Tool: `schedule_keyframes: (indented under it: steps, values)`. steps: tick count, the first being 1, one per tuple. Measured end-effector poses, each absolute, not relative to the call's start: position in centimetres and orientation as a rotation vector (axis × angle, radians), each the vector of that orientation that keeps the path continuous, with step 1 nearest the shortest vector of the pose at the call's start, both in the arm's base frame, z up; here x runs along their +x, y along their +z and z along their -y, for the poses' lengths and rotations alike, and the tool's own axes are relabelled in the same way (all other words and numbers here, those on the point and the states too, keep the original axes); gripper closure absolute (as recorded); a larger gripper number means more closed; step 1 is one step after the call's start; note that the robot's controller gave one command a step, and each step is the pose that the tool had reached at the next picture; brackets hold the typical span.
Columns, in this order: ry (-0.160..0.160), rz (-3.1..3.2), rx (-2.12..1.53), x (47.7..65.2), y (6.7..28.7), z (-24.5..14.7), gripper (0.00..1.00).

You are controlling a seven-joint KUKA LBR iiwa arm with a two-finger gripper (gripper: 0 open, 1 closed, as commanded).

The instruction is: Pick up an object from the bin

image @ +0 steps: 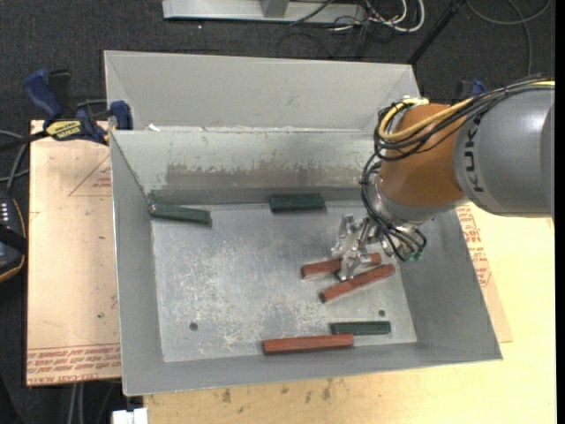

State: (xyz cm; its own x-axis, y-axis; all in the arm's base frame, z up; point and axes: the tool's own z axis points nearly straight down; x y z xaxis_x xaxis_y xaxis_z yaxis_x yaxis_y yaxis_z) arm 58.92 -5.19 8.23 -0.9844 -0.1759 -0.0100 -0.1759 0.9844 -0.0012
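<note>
the likeliest pick is the upper red-brown bar point(323, 268), a short, flat stick lying on the floor of the bin point(229, 281) right of centre, tilted a little, with its right end showing beyond the gripper point(355, 258). just beside it, on the side nearer the front wall, lies the lower red-brown bar point(362, 283), slanted more steeply, the two close enough near the gripper that i cannot tell whether they touch. the gripper is down low over that meeting point; whether it is open or closed, and whether it has hold of either bar, i cannot tell, since the metal parts overlap the bars from this angle. by their look these bars should be stiff, light and smooth-sided, not fragile, and so thin that they may slide on the metal floor rather than lift. the sound grasp would be across the narrow width near the middle of the length, so the bar hangs level; the risk is pinching both bars at once or nudging one aside. further out, a dark green bar point(360, 329) and a long red-brown bar point(307, 344) lie along the front wall, and two more, a green bar at the back point(297, 203) and a green bar at back left point(179, 212), rest well apart by the rear wall.
</note>
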Motion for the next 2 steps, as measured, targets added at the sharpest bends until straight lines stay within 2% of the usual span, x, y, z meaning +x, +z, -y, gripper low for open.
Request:
schedule_keyframes:
  steps: [2]
  values:
    - [0.001,-3.127,-0.278,58.78,8.54,5.16,1.00]
